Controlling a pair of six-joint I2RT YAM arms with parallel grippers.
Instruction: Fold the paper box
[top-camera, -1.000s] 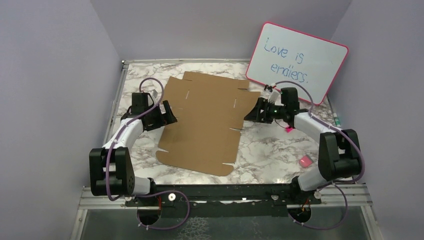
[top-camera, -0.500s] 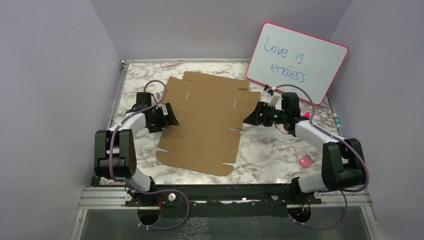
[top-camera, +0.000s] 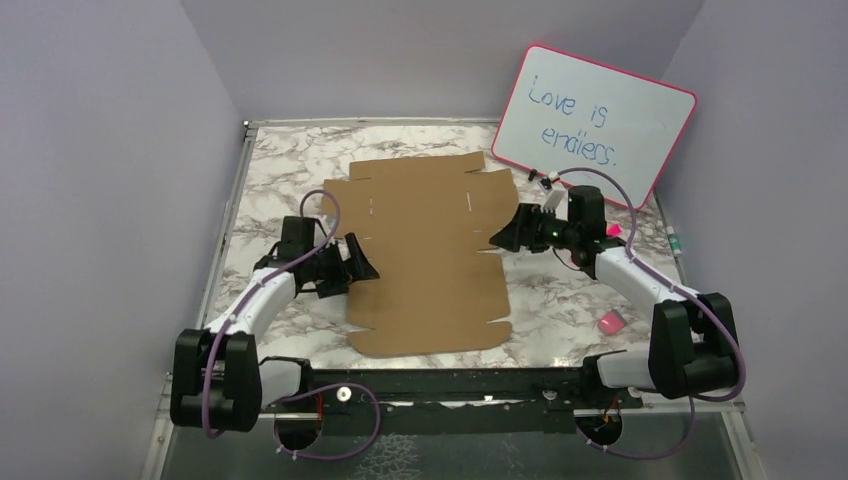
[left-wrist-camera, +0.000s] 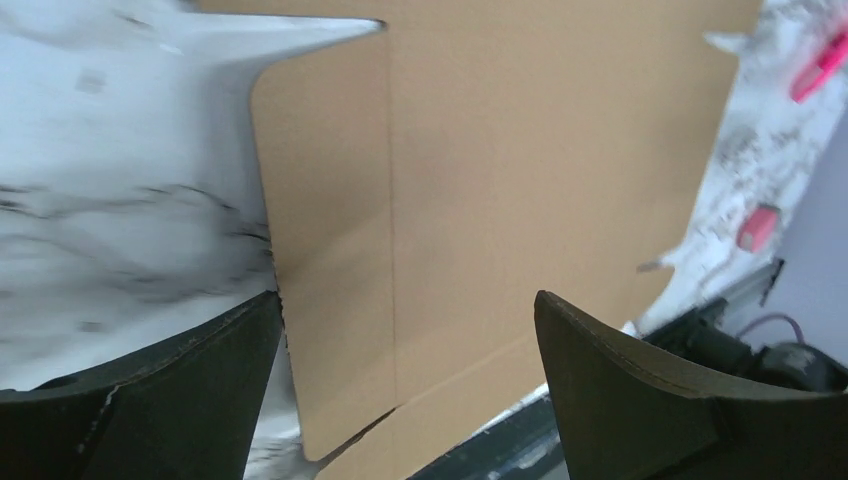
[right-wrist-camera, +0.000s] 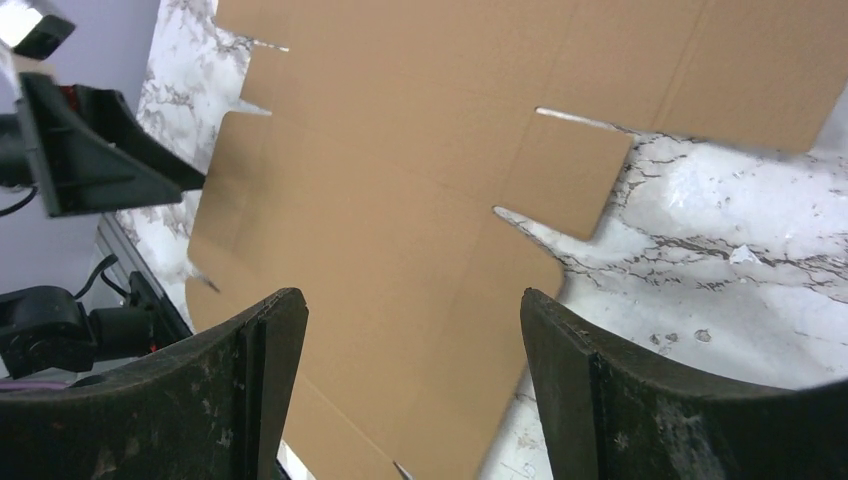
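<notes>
The paper box (top-camera: 430, 250) is a flat cut-out sheet of brown cardboard lying in the middle of the counter (top-camera: 280, 160), its long way running near to far. Its flaps and tabs are all level with the marble. No crease is raised yet, so I judge the folding has not begun and the step in hand is getting into place at the sheet's sides.

The left tool (top-camera: 360, 262) sits low at the sheet's left edge, towards the near end. It is released, jaws wide, grasping nothing, and its wrist view looks across the left side flap. The right tool (top-camera: 505, 232) hovers at the right edge, further back, near the slotted tabs. It too is spread wide and empty.

The next move probably calls for slipping one fingertip under a thin side flap lying flush on the counter. That flap would then be lifted along its crease while the other tool pins the middle panel so the sheet does not slide.
</notes>
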